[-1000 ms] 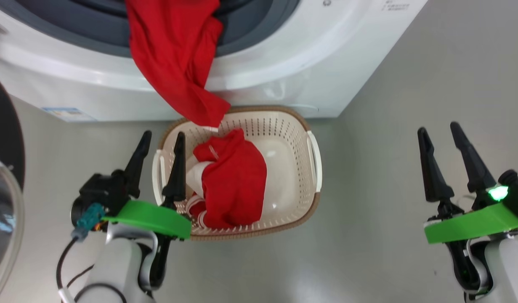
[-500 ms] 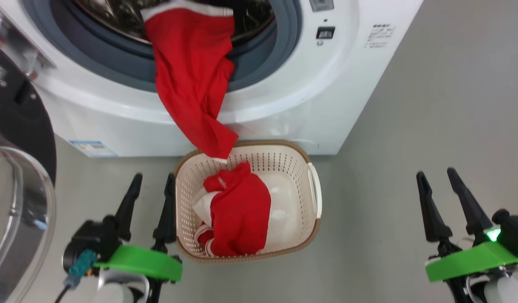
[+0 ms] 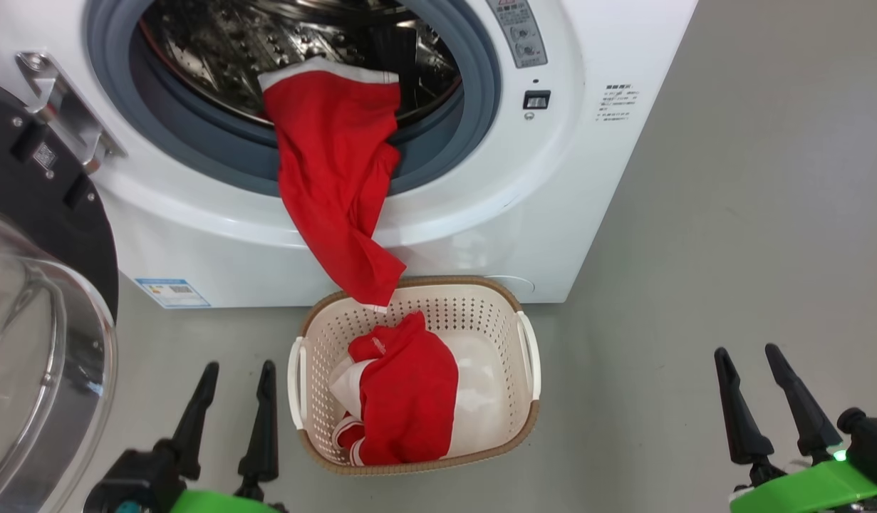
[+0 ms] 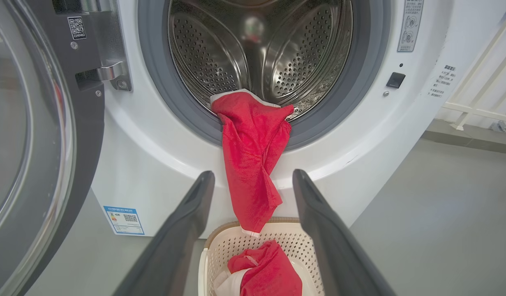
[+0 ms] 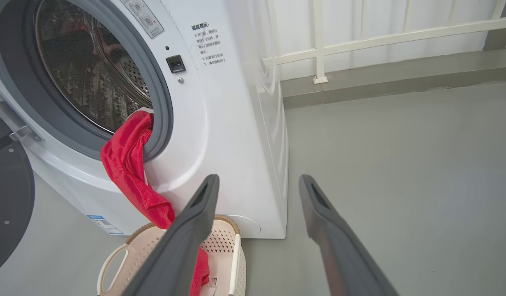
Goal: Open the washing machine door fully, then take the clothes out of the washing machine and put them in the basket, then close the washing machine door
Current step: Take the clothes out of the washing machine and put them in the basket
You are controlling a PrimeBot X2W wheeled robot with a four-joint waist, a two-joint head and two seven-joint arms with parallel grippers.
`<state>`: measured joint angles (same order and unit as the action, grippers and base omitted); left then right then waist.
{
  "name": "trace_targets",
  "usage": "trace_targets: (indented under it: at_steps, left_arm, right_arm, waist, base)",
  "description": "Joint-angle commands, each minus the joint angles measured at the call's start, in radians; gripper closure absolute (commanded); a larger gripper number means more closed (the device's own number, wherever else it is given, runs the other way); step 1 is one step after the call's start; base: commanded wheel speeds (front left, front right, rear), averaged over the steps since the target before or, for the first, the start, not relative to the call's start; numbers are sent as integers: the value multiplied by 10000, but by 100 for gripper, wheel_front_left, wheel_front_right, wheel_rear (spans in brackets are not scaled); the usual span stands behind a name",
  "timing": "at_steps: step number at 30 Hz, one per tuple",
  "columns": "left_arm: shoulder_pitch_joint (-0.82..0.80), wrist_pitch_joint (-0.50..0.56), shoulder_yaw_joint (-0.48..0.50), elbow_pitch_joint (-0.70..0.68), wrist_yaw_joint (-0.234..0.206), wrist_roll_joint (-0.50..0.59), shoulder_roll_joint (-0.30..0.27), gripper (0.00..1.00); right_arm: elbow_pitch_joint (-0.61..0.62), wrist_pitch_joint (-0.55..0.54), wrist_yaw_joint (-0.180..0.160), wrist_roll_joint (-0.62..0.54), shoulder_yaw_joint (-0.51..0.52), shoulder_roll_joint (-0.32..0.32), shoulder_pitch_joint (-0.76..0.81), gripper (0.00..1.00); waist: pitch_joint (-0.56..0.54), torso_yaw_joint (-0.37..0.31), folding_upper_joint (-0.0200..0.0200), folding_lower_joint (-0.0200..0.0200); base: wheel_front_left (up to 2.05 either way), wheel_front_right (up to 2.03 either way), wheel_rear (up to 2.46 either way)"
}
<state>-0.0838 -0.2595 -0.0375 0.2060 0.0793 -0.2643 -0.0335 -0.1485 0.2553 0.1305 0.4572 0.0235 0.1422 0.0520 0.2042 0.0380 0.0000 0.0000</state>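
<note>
The washing machine [image 3: 523, 228] [image 4: 154, 156] [image 5: 224, 135] stands with its door [image 3: 32, 285] [image 4: 35, 135] swung wide to the left. A red garment [image 3: 335, 192] [image 4: 253, 156] [image 5: 129, 172] hangs from the drum over the gasket, its end just above the basket [image 3: 527, 370] [image 4: 220, 246] [image 5: 232, 263]. Another red and white garment [image 3: 410, 399] [image 4: 269, 275] lies in the basket. My left gripper [image 3: 239, 374] [image 4: 253, 176] is open and empty, left of the basket. Well to the basket's right, my right gripper [image 3: 748, 355] [image 5: 257, 179] is open and empty.
Grey floor [image 3: 730, 214] stretches out to the right of the machine. A white railing [image 5: 359, 41] and a low ledge run behind it. The open door's glass bowl [image 3: 46, 370] bulges close beside my left arm.
The head camera has tilted up, so more of the drum and the door shows. Both grippers sit lower in the head view. The garments have not moved.
</note>
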Motion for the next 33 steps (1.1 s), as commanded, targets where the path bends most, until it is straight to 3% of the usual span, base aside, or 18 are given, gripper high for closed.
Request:
trace_targets:
  at_steps: [1,23,33]
  left_arm:
    - [209,-22,392,-395,-98,49,-168,0]
    - [657,-22,139,-1030,-596,-80,-168,0]
    - [-980,-23,-494,-213,-545,-27,-168,0]
  right_arm:
    - [237,65,2,-212,-128,97,124,0]
    - [306,65,2,-235,55,35,151,0]
    - [390,65,2,-234,69,-100,-319,0]
  waist:
    - [-100,-10,0,0]
    - [9,21,0,0]
    - [763,109,0,0]
  base:
    - [0,0,0]
    - [0,0,0]
    - [0,0,0]
